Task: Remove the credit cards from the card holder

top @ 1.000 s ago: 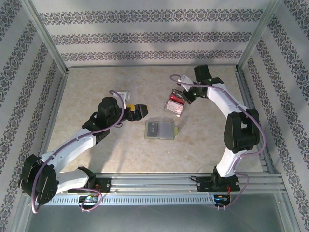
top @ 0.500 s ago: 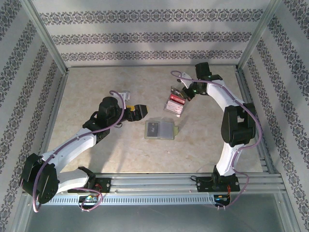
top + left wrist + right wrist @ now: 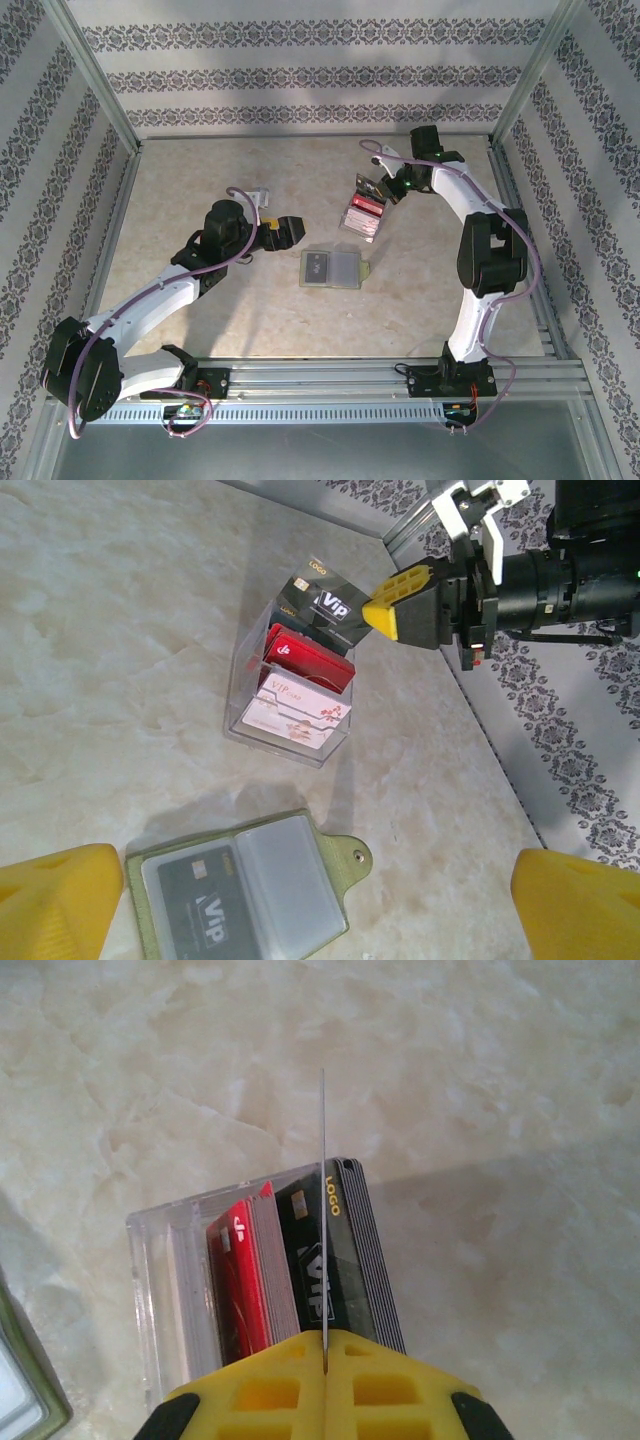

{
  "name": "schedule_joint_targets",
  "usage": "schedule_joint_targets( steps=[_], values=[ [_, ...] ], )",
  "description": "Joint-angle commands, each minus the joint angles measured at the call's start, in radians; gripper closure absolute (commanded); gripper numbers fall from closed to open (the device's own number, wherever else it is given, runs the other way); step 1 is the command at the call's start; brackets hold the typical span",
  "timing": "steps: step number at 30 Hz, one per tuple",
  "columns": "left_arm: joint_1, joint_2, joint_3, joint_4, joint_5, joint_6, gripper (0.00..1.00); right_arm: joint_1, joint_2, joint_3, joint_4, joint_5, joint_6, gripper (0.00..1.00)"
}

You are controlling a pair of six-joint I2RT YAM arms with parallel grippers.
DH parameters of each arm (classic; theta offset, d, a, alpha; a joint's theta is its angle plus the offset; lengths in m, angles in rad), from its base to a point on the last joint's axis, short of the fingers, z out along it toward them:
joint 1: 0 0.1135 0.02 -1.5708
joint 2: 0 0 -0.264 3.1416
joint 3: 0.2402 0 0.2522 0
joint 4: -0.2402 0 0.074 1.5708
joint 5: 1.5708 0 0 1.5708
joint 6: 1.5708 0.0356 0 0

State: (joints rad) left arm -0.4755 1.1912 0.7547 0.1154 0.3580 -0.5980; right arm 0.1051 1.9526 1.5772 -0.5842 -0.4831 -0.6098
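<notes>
The olive-green card holder [image 3: 332,270] lies spread open on the table, a dark card [image 3: 200,905] still in its left clear pocket and the right pocket looking bare. My right gripper [image 3: 325,1345] is shut on a thin dark credit card [image 3: 323,1210], seen edge-on, held just above a clear box [image 3: 362,217]. The box holds red, dark and white cards [image 3: 305,660]. In the left wrist view the right gripper [image 3: 400,600] pinches that card [image 3: 335,605] over the box's far end. My left gripper [image 3: 290,230] hovers open just left of the holder [image 3: 345,855], nothing between its fingers [image 3: 55,900].
The clear box [image 3: 290,745] stands on the marble-look table beyond the holder. A metal frame and patterned walls [image 3: 300,80] enclose the table, and the right rail [image 3: 520,230] runs close to the right arm.
The right arm has swung back and upright, carrying the pinched card slightly toward the far side over the box. The left arm and the holder have stayed put.
</notes>
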Motion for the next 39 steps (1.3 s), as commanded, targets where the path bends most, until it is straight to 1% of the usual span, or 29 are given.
schedule_joint_targets(
  steps=[1, 15, 22, 39],
  values=[
    [0.016, 0.011, -0.007, -0.006, 0.009, -0.011, 0.01, -0.015, 0.025, 0.039, -0.009, -0.032, -0.021, 1.0],
    [0.025, 0.022, -0.011, 0.015, 0.029, -0.028, 0.01, -0.032, 0.067, 0.069, -0.034, -0.022, -0.033, 1.0],
    [0.029, 0.022, -0.012, 0.017, 0.033, -0.031, 0.01, -0.045, 0.085, 0.093, -0.058, -0.039, -0.045, 1.0],
    [0.037, 0.019, -0.015, 0.021, 0.043, -0.033, 0.01, -0.074, 0.084, 0.061, -0.069, -0.048, -0.053, 1.0]
  ],
)
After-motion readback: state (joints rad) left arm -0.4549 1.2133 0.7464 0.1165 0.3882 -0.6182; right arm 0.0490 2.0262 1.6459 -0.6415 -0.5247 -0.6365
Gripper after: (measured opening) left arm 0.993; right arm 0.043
